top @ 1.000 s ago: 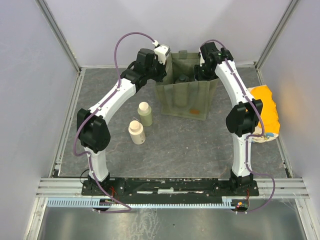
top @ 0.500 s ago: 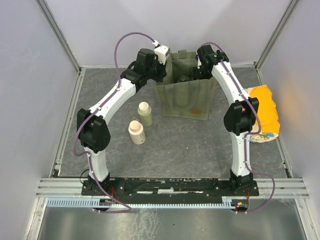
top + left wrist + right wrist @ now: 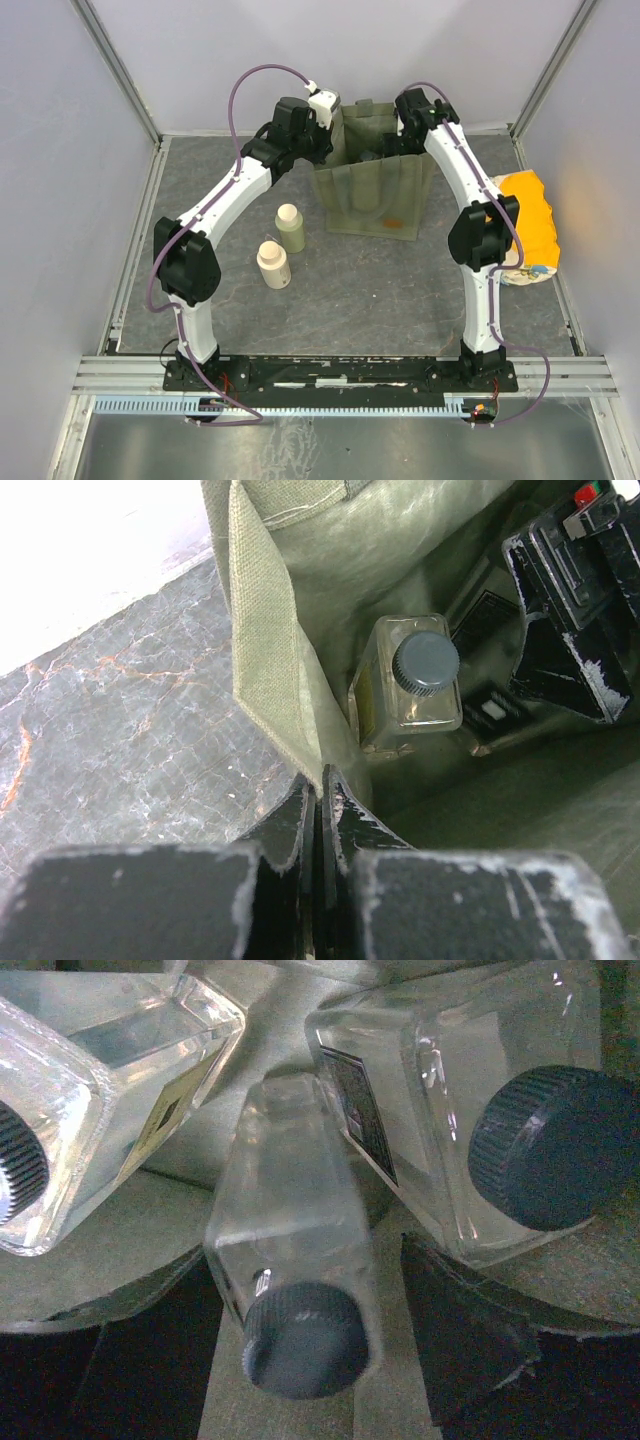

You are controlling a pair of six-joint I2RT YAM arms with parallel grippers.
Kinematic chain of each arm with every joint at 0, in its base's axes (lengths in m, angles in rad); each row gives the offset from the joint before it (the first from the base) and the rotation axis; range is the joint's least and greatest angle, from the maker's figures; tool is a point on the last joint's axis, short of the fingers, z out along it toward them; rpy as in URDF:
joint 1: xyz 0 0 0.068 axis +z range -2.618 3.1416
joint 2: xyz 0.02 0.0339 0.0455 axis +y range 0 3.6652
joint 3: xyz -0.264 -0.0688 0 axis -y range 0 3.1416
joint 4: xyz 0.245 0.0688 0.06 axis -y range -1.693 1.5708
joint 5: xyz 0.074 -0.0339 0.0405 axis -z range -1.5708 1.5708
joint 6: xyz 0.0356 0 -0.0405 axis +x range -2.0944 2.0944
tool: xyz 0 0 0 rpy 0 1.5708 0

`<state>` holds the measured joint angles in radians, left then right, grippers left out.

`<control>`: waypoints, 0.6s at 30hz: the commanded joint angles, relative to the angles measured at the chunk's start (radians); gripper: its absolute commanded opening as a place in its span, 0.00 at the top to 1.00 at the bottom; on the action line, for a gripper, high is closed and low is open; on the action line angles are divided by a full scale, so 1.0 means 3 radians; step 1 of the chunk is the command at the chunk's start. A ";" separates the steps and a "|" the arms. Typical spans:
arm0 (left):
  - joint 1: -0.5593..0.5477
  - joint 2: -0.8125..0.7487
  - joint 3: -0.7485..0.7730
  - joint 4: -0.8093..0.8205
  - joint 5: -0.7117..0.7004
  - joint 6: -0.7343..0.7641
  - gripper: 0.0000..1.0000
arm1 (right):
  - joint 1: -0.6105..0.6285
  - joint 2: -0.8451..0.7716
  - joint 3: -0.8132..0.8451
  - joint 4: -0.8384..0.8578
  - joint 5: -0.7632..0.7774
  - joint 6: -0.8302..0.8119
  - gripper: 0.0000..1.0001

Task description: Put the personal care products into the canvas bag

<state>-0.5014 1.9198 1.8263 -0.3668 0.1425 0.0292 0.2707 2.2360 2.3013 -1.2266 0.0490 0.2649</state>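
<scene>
Canvas bag (image 3: 372, 195) is pinched at its rim by the clamped left gripper (image 3: 320, 790), right gripper (image 3: 305, 1260) spread wide around 1 clear bottle (image 3: 290, 1190) inside.

An orange and cream soft plastic packet (image 3: 528, 218) lies at the right edge of the top view, against the pale wall. It rests on a grey marbled table surface (image 3: 380, 290) with faint orange veins, which also fills the left of the left wrist view. A silver metal rail (image 3: 110, 375) crosses the bottom.
</scene>
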 commanded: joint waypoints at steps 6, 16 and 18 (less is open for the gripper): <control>-0.0001 -0.0046 0.0013 -0.0168 0.0111 0.0012 0.97 | -0.0007 -0.0583 0.0065 0.0084 0.0289 -0.0232 0.14; -0.0001 -0.0027 0.0024 -0.0172 0.0130 0.0070 0.97 | 0.0372 -0.1854 -0.0749 0.0674 0.0369 -0.0608 0.09; -0.0005 -0.0014 0.0036 -0.0173 0.0125 0.0076 0.97 | 0.0546 -0.2085 -0.0977 0.0720 0.0384 -0.0689 0.09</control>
<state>-0.4999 1.9213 1.8259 -0.3786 0.1608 0.0296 0.3702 1.7988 2.0789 -1.0832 0.1150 0.1368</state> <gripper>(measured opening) 0.051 0.909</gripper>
